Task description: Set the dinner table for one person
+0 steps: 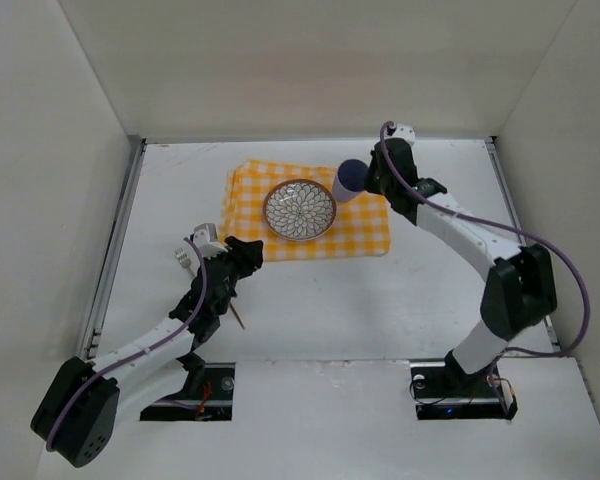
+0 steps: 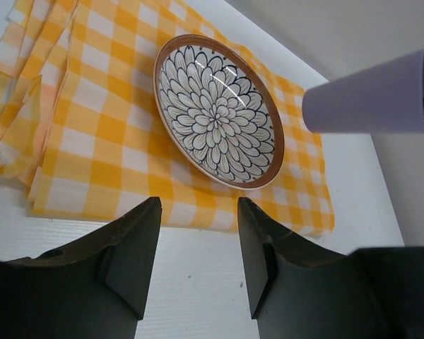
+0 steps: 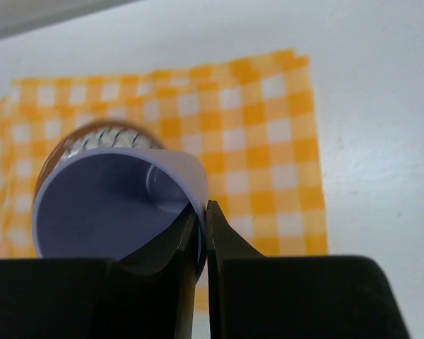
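Observation:
The white dinner table (image 1: 380, 300) carries a yellow-and-white checked cloth (image 1: 360, 232) at its back middle. A round plate with a dark petal pattern and brown rim (image 1: 299, 209) lies on the cloth. My right gripper (image 1: 372, 182) is shut on the rim of a lilac cup (image 1: 349, 180), one finger inside and one outside, and holds it tilted above the cloth's far right part, beside the plate. In the right wrist view the cup (image 3: 113, 205) hides most of the plate. My left gripper (image 1: 252, 252) is open and empty over bare table just in front of the cloth's near left edge.
A thin brown stick-like item (image 1: 238, 316) lies on the table under my left arm. The cloth's left side (image 2: 28, 92) is folded and rumpled. Metal rails (image 1: 115, 240) run along the table's sides, with white walls around.

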You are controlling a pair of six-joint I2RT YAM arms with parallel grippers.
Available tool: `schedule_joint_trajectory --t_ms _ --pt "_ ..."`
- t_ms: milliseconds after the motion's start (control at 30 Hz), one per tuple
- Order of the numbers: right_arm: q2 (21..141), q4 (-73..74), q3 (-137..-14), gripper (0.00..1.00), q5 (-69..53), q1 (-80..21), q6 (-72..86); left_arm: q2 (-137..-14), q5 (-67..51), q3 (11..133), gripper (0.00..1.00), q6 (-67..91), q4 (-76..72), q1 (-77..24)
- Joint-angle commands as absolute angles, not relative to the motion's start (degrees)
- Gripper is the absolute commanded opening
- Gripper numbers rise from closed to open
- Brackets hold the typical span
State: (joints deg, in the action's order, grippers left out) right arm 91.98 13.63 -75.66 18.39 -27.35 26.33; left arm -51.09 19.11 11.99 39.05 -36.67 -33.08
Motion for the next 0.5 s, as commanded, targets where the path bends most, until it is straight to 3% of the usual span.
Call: schedule_joint_trajectory --t_ms 0,267,467 --pt "98.59 11.24 -85.05 0.12 18.02 -23.17 25.49 -51.06 19.95 12.39 0.45 37.71 -40.25 -33.36" --pt "111.08 18.19 -99.30 0.13 19.68 -19.73 24.35 -53.52 19.42 12.92 0.46 38.06 -40.17 -32.92" --pt "114.17 19.34 -100.72 0.13 20.30 -18.76 24.79 -53.61 18.98 13.01 0.46 38.41 -40.17 -32.47"
